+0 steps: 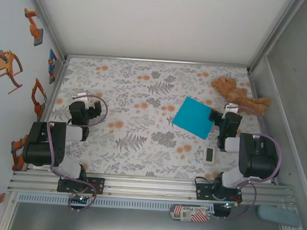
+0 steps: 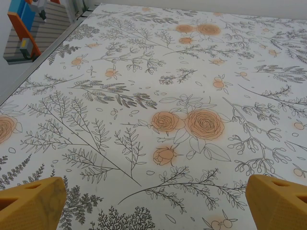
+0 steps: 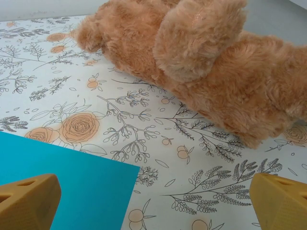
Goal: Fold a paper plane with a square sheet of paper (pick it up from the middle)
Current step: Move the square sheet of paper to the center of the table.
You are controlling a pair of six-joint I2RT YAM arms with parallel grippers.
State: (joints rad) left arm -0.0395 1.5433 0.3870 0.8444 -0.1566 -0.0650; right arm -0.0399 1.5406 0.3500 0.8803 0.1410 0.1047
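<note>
Orange fingertips (image 3: 29, 203) of the right gripper (image 3: 153, 206) stand wide apart at the bottom of the right wrist view, with nothing between them. Under the fingertip at 7 o'clock lies the square sheet of paper (image 3: 57, 184), flat on the flowered table (image 3: 144, 124), one corner reaching toward the gap. A teddy bear (image 3: 206, 67) lies at 1 o'clock, apart from the sheet.

From above, the sheet sits at 9 o'clock of the right gripper, its near edge just beside the jaws, so its middle is off to that side rather than beneath them. Being square, it has no long axis; it lies turned like a diamond. The left gripper (image 2: 153, 206), jaws equally wide and empty, hangs over bare tablecloth well apart at 9 o'clock, so the right arm is plainly nearer. I judge the pick-up calls for a shift toward 9 o'clock first.

A white timer (image 1: 209, 155) sits at 5 o'clock of the sheet. Its display, and a striped label (image 1: 189, 213) by the rail, are too small to read.
</note>
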